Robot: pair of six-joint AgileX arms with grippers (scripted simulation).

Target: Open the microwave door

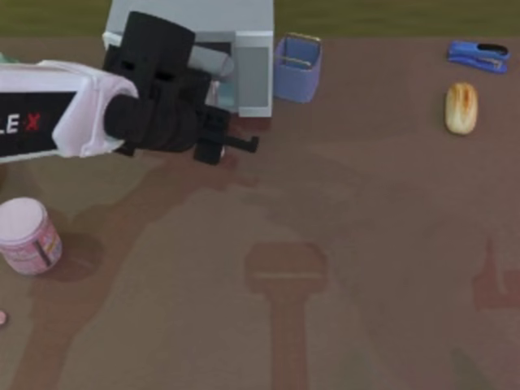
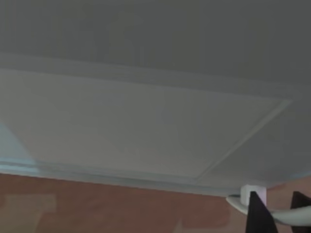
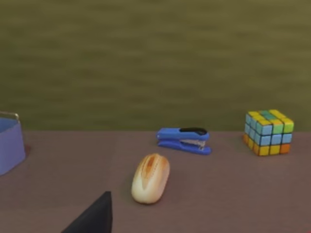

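Near edge: a pink tub (image 1: pixel 28 236) stands at the table's (image 1: pixel 366 244) left, well apart from the arm; the middle of the table is bare.
Left arm: it reaches in from the left, and its bulk covers the left front of the microwave (image 1: pixel 236 32).
Left gripper (image 1: pixel 236 145): just in front of the microwave, near its right front corner; whether its fingers are spread or pressed together cannot be told.
Microwave door (image 2: pixel 146 126): the top view shows part of it beside the arm; the left wrist view shows it, a pale framed panel filling most of that view, with dark finger tips cut off at the edge; whether it stands ajar cannot be told.
Control strip (image 1: pixel 253 75): visible from above on the microwave's right front.
Blue bin (image 1: pixel 298 67): just beside the microwave's right side.
Far right: a bread roll (image 1: pixel 461 107) and a blue stapler (image 1: pixel 478 55) lie apart from each other.
Rubik's cube (image 3: pixel 268 132): seen only in the right wrist view.
Right arm: outside the top view.
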